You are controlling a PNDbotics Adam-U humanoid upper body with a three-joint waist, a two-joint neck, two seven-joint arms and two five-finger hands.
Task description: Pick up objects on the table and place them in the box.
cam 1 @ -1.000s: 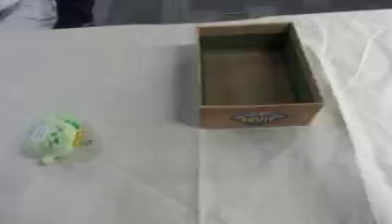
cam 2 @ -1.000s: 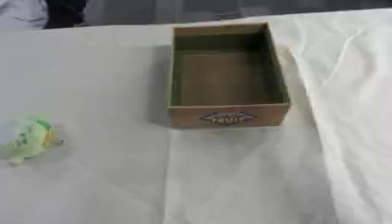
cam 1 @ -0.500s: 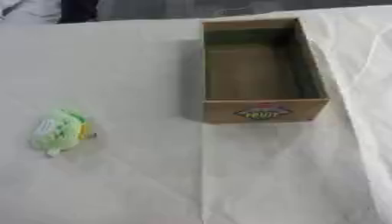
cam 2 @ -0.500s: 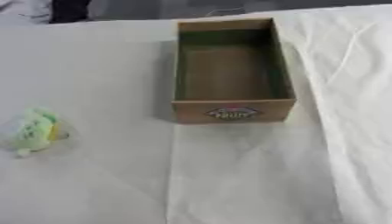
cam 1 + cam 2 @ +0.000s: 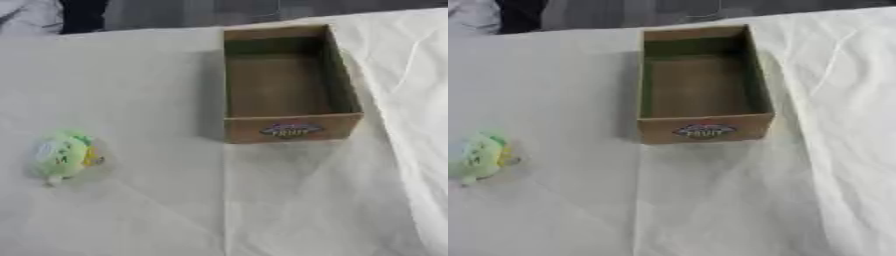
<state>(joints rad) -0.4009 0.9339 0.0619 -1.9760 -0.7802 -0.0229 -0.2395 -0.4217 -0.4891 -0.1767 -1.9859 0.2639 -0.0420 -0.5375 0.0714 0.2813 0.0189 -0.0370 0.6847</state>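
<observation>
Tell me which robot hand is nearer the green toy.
Neither can be judged: no robot hand shows in either view. The green toy lies on the robot's left side of the table, apart from the open box, which holds nothing.

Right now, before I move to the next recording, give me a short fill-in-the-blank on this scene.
1. The cardboard box holds ____.
2. The green plush toy lies on the box's ____ side.
3. The toy rests on the ____ tablecloth.
4. Robot hands in view: ____.

Missing: nothing; left; white; none
</observation>
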